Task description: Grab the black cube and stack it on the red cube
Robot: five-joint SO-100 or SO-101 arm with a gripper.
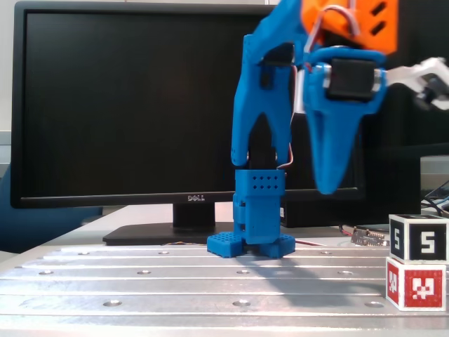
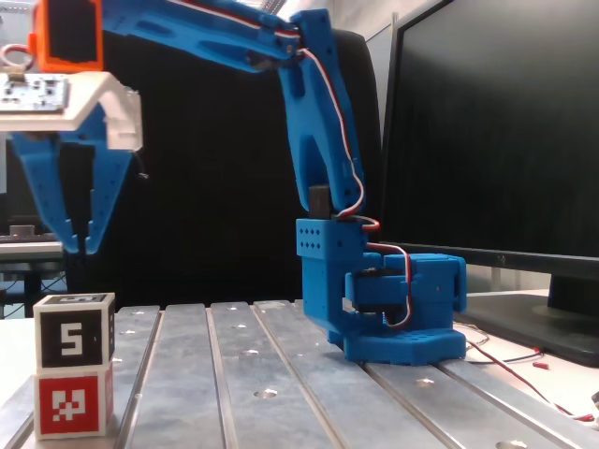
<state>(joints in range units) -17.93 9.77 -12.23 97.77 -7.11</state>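
Note:
The black cube [image 1: 419, 239] with a white "5" sits squarely on top of the red cube [image 1: 416, 283] at the table's right edge. In the other fixed view the same stack stands at the lower left, black cube [image 2: 75, 331] over red cube [image 2: 73, 402]. My blue gripper [image 1: 328, 188] hangs in the air, up and to the left of the stack, holding nothing. From the other side, the gripper [image 2: 81, 248] hovers just above the stack with its fingertips drawn together and a clear gap down to the black cube.
The arm's blue base [image 1: 252, 242] stands mid-table on the slotted metal plate [image 1: 175, 281]. A black Dell monitor [image 1: 140, 105] fills the back. Loose wires [image 2: 524, 360] lie beside the base, and a small circuit board [image 1: 368, 236] lies behind the stack.

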